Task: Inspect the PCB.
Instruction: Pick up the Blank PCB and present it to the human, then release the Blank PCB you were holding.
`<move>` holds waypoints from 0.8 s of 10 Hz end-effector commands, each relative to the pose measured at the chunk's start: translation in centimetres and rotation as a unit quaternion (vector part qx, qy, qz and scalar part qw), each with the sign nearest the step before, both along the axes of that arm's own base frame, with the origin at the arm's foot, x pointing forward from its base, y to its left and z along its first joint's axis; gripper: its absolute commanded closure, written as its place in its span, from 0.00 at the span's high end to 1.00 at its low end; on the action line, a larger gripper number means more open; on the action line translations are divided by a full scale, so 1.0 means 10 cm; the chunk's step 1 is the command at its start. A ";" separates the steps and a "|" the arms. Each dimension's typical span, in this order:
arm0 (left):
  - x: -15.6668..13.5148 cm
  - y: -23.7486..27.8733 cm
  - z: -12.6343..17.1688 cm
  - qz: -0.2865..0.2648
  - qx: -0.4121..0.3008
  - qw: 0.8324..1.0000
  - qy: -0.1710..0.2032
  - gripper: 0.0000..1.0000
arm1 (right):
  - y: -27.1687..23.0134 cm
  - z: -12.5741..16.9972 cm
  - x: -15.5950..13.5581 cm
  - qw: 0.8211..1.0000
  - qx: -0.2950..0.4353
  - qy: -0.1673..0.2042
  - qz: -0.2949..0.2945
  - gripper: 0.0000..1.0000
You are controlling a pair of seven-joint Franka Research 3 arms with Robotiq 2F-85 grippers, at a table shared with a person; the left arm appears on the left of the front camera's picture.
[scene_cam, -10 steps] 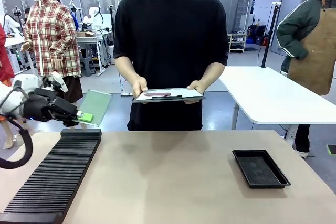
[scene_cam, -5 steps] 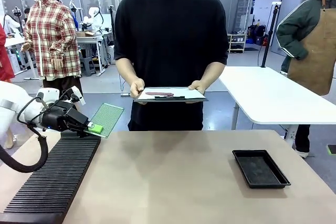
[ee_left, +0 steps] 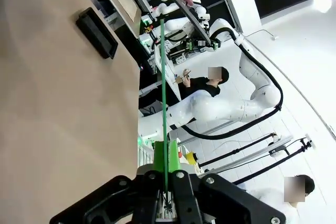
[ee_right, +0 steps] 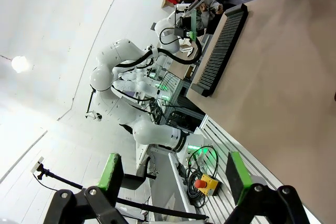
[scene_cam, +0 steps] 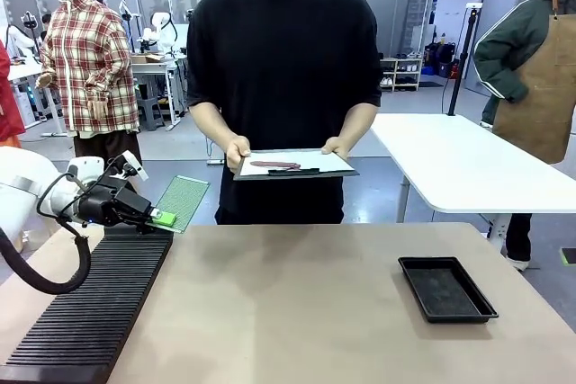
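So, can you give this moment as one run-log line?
left gripper: shut on PCB, in air at far end of rack | right gripper: open | person: holds clipboard

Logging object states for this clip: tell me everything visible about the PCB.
The PCB is a thin green rectangular board with a fine grid of pale dots. The left hand is shut on its lower edge, holding it tilted in the air just past the far end of the black slotted rack.

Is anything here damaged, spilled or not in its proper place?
Nothing stands out. The PCB is tilted, but only because the left gripper holds it by one edge near the far end of the slotted rack. The black tray lies flat on the table; nothing is spilled.
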State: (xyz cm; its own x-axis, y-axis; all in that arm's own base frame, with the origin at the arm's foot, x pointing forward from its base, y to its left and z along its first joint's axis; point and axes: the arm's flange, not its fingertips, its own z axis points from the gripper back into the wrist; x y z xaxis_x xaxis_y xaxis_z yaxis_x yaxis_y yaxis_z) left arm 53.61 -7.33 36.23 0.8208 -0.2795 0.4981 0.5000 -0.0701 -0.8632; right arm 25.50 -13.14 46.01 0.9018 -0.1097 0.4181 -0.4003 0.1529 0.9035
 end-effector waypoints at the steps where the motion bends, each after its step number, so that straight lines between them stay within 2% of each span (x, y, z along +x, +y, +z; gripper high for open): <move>1: -0.02 0.02 0.02 -0.002 0.008 1.000 0.007 0.03 | -0.01 0.02 0.00 1.000 0.004 -0.011 0.002 1.00; 8: -0.02 0.02 0.02 -0.002 0.008 1.000 0.007 0.03 | -0.01 0.02 0.00 1.000 0.004 -0.011 0.002 1.00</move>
State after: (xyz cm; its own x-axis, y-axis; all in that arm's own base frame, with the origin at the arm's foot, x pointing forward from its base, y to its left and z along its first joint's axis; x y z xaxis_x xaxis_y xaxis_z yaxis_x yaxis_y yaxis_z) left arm 53.56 -7.22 36.15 0.8238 -0.2829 0.4913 0.4943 -0.0658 -0.8668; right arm 25.50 -13.14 46.01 0.9018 -0.1097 0.4181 -0.4003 0.1529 0.9035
